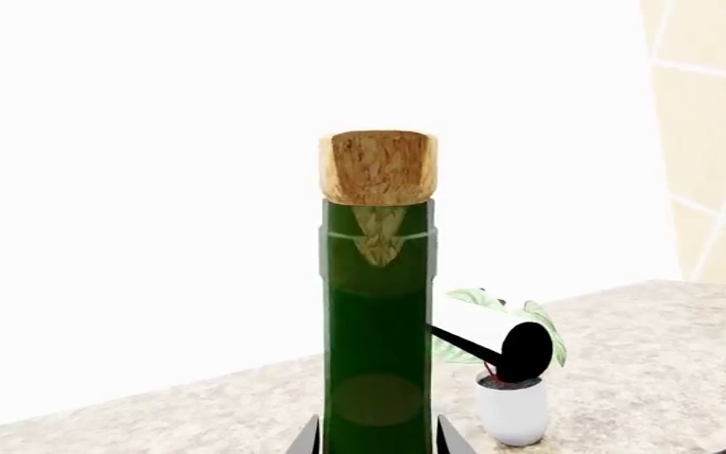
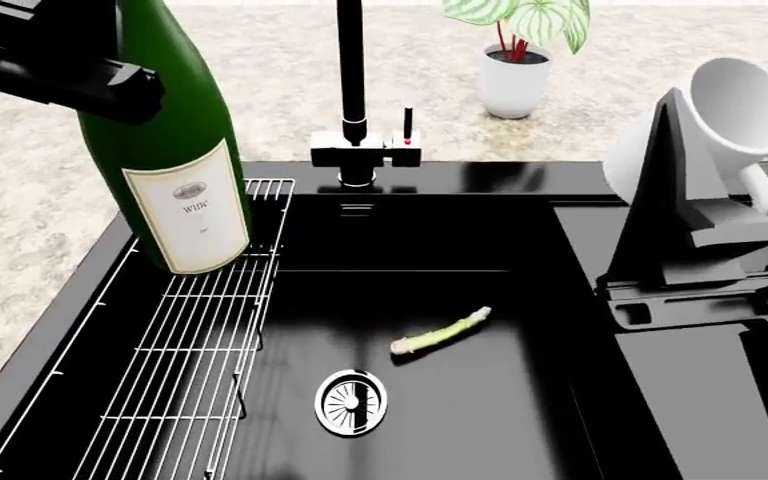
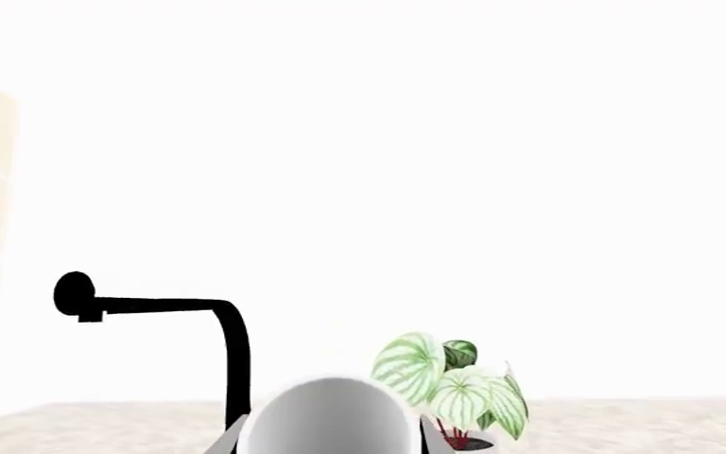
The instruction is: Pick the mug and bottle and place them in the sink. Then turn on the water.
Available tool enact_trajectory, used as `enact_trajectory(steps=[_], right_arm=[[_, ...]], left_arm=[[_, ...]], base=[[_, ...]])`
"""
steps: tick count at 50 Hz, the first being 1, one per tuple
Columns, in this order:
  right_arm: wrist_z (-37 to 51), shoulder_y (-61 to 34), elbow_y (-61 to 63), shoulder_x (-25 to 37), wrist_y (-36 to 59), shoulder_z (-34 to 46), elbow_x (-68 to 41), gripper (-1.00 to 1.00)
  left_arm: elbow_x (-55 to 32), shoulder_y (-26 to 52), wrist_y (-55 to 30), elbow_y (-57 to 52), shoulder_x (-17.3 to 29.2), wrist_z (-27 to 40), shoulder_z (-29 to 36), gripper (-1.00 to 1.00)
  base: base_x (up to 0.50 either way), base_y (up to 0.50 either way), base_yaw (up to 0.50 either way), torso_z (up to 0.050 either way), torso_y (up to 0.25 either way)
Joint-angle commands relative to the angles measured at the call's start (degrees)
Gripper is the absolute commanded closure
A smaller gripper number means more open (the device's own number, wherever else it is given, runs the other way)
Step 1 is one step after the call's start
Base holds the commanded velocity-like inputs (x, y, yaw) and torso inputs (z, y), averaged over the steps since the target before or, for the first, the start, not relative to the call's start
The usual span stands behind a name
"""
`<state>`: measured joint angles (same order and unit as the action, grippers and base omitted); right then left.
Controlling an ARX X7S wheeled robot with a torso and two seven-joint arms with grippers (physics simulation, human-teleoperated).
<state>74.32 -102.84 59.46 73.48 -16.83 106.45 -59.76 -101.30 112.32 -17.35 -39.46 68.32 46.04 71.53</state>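
Observation:
My left gripper (image 2: 111, 80) is shut on the dark green bottle (image 2: 171, 150), holding it upright over the wire rack (image 2: 184, 350) at the left of the black sink (image 2: 491, 240). In the left wrist view the bottle (image 1: 378, 322) with its cork top stands between the fingers (image 1: 302, 441) of the left gripper (image 1: 378, 446). At the right, over the sink's flat drainboard, my right gripper (image 2: 704, 150) is shut on the white mug (image 2: 731, 105). In the right wrist view the mug (image 3: 325, 421) fills the right gripper (image 3: 325, 446). No water shows at the faucet (image 2: 351, 90).
A green stalk (image 2: 440, 332) lies in the basin above the round steel drain (image 2: 352, 403). A white pot with a plant (image 2: 511, 75) stands on the speckled counter (image 2: 37, 220) behind the sink. The faucet's lever (image 2: 408, 125) sits just right of its base.

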Motion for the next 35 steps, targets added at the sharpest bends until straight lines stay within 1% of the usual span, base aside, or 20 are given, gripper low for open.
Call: enact_trajectory(steps=[1, 12, 15, 19, 21, 22, 23, 24, 25, 26, 27, 28, 29, 30, 31, 34, 35], right_arm=[[-0.09, -3.1, 0.23, -1.13, 0.71, 0.06, -0.46, 1.0], [-0.37, -4.08, 0.0, -1.14, 0.08, 1.45, -0.7, 1.0], [-1.02, -6.61, 0.19, -2.15, 1.96, 1.35, -3.18, 1.0], [-4.23, -10.74, -1.78, -3.88, 4.55, 0.32, -8.62, 1.0], [-5.42, -11.38, -3.32, -5.0, 5.21, 0.25, -10.52, 1.0], [-5.36, -12.48, -3.85, -5.43, 7.06, 0.44, -12.97, 1.0], [-7.17, -12.69, -4.53, -5.77, 5.93, -0.11, -13.12, 1.0], [-7.52, -13.45, -4.97, -6.01, 6.86, -0.1, -14.85, 1.0], [-10.09, -14.35, -5.45, -6.62, 7.66, -0.19, -15.74, 1.0], [-9.87, -15.05, -5.7, -6.84, 8.37, -0.35, -16.9, 1.0], [-13.0, -15.96, -6.22, -7.34, 8.81, -0.41, -19.45, 1.0], [-13.72, -17.12, -7.41, -7.79, 10.23, -0.52, -20.89, 1.0], [-16.25, -17.51, -7.97, -8.06, 10.57, -0.4, -23.07, 1.0], [-16.44, -17.65, -8.67, -8.23, 10.6, -0.57, -23.16, 1.0], [-20.27, -18.18, -9.55, -8.57, 11.06, -0.45, -26.51, 1.0], [-23.08, -19.6, -12.47, -10.08, 13.25, -0.54, -28.99, 1.0], [-25.78, -19.82, -13.46, -10.84, 13.25, -0.71, -31.39, 1.0]], left_arm=[[0.31, 1.17, 0.25, 0.27, 0.29, 0.3, -1.64, 1.0], [0.15, 1.13, -0.08, 0.4, 0.03, 0.37, -2.03, 1.0], [0.19, 1.07, -0.19, 0.39, -0.05, 0.32, -2.1, 1.0], [-0.16, 1.47, -0.51, 0.42, 0.14, 0.15, -2.49, 1.0], [-0.52, 1.72, -0.66, 0.21, 0.28, 0.27, -2.72, 1.0], [-0.44, 1.68, -0.67, 0.23, 0.31, 0.27, -2.75, 1.0], [-0.32, 1.51, -0.58, 0.23, 0.45, 0.13, -2.75, 1.0], [-0.23, 1.4, -0.56, 0.26, 0.49, 0.13, -2.74, 1.0], [-0.21, 1.33, -0.52, 0.21, 0.61, 0.16, -2.77, 1.0], [-0.25, 1.31, -0.52, 0.16, 0.65, 0.2, -2.82, 1.0], [-0.28, 1.26, -0.52, -0.02, 0.77, 0.22, -2.85, 1.0], [-0.26, 1.21, -0.48, -0.06, 0.85, 0.19, -2.9, 1.0], [-0.3, 1.12, -0.39, -0.07, 0.92, 0.17, -2.94, 1.0], [-0.26, 1.02, -0.39, -0.18, 0.99, 0.1, -2.94, 1.0], [-0.12, 0.8, -0.28, -0.17, 1.0, 0.1, -2.89, 1.0], [-0.03, 0.5, -0.09, -0.25, 0.96, 0.09, -2.91, 1.0], [-0.25, 0.68, -0.25, -0.27, 0.95, 0.17, -3.02, 1.0]], base=[[0.5, 0.0, 0.0, 0.0, 0.0], [0.5, 0.0, 0.0, 0.0, 0.001], [0.03, 0.0, 0.0, 0.0, 0.003], [0.03, 0.0, 0.0, 0.003, 0.0], [0.03, 0.0, 0.0, 0.0, 0.0], [0.03, 0.0, 0.0, 0.0, 0.0], [0.03, 0.0, 0.0, 0.0, 0.0], [0.03, 0.0, 0.0, 0.0, 0.0], [0.03, 0.0, 0.0, 0.0, 0.0], [0.03, 0.0, 0.0, 0.0, 0.01], [0.03, 0.0, 0.0, 0.0, 0.0], [0.03, 0.0, 0.0, 0.0, 0.0], [0.03, 0.0, 0.0, 0.0, 0.0], [0.03, 0.0, 0.0, 0.0, 0.0], [0.04, 0.0, 0.0, 0.0, 0.0], [0.04, 0.0, 0.0, 0.0, 0.0], [0.04, 0.0, 0.0, 0.0, 0.0]])
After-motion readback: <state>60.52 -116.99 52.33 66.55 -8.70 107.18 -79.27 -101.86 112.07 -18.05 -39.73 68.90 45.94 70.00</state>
